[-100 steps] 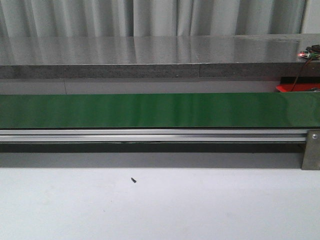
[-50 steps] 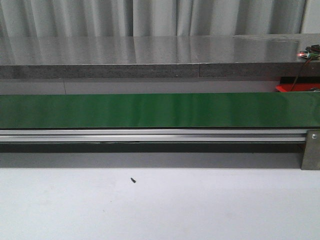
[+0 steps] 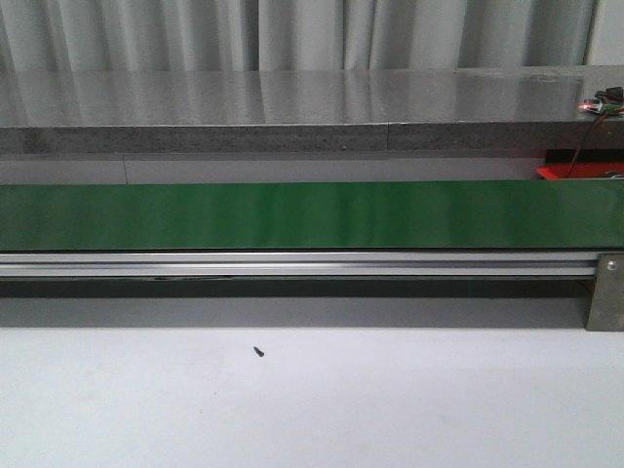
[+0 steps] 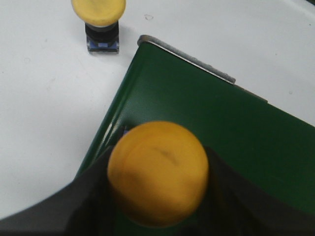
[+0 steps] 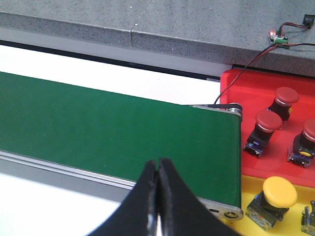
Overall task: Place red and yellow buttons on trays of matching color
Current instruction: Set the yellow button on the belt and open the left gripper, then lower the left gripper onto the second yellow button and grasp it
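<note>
My left gripper [image 4: 157, 216] is clamped on a round yellow mushroom-head push button [image 4: 157, 179], which sits upright between the dark fingers [image 4: 83, 196], over the green conveyor belt [image 4: 236, 132] near its side edge. A second yellow-capped button on a black base [image 4: 100, 22] stands on the white table ahead of the jaws. My right gripper [image 5: 157, 177] is pinched closed and empty; the yellow plastic tray [image 5: 295, 221] and red plastic tray [image 5: 246, 93] lie off to its side, so that arm is nearer the trays.

held yellow button [image 4: 157, 179] blurred, base hidden, red tray [image 5: 275, 123] cropped, maybe half
</note>
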{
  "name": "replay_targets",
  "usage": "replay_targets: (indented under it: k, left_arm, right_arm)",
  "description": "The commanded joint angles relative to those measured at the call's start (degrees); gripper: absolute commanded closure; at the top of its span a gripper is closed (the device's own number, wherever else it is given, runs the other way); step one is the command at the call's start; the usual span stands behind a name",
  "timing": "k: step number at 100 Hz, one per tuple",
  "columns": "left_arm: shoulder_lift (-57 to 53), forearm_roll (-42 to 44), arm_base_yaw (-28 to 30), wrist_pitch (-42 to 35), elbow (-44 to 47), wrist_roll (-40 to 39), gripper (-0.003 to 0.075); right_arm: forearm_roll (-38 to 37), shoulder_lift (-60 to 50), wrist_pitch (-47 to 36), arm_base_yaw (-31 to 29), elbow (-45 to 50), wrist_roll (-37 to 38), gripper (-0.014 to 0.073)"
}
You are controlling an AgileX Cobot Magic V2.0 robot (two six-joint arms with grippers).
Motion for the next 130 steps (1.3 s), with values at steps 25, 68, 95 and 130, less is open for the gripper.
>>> replay_targets:
  k: [25, 68, 95, 130]
  left_arm:
    - [-3.07, -1.29, -0.42, -1.79, -1.33, 1.48, 0.0121]
    - [-7.1, -6.77, -0.42, -4.94, -1.53, 1.48, 0.0122]
    - [-6.17, -7.01, 2.7, -10.18, -2.49, -3.97, 0.0122]
    - [3.27, -12.37, 6.59, -9.02, -7.78, -5.41, 0.0124]
  right_arm:
    - [1.52, -0.41, -3.5, 0.05, -1.34, -0.47, 0.0651]
    - [1.69, -0.41, -3.5, 0.05, -1.34, -0.47, 0.0651]
    - [1.75, -0.41, -3.5, 0.05, -1.34, -0.47, 0.0651]
    - [1.75, -0.41, -3.5, 0.05, -1.34, -0.47, 0.0651]
